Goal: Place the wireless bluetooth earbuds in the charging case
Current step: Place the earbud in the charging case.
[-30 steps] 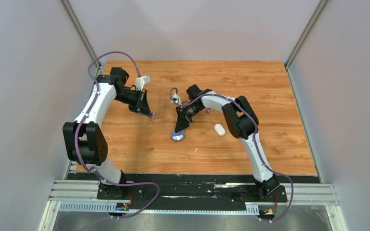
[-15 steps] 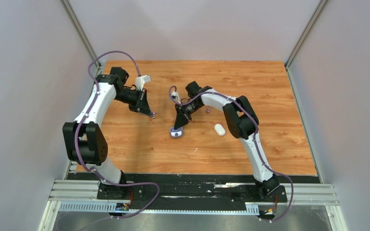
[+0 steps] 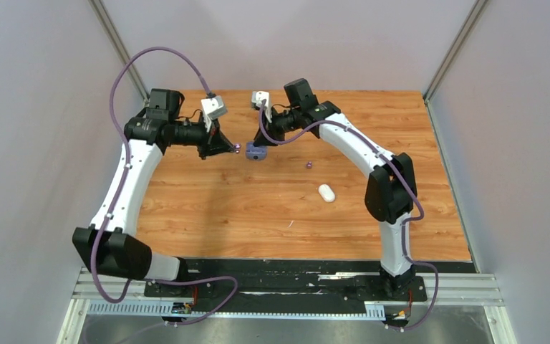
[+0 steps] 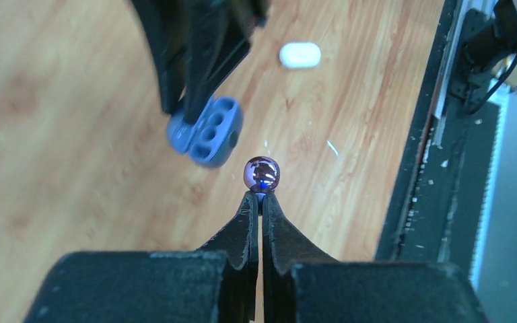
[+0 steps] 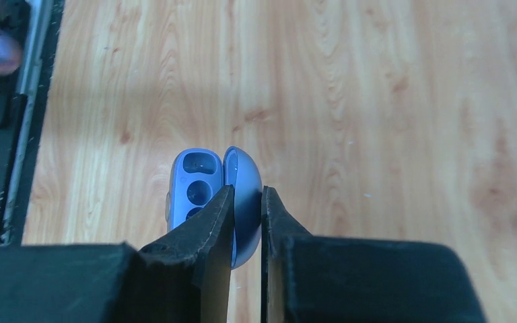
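One blue case (image 4: 205, 131) raised; two purple buds (image 4: 262, 173), probably.

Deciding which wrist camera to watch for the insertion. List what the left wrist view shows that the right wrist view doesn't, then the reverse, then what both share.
Left wrist only: the left gripper shut on a dark purple earbud, and a white case lying on the wooden table. Right wrist only: the right gripper clamping the domed lid of the case, seen close up. Both: the open blue charging case with its sockets showing, and that table.
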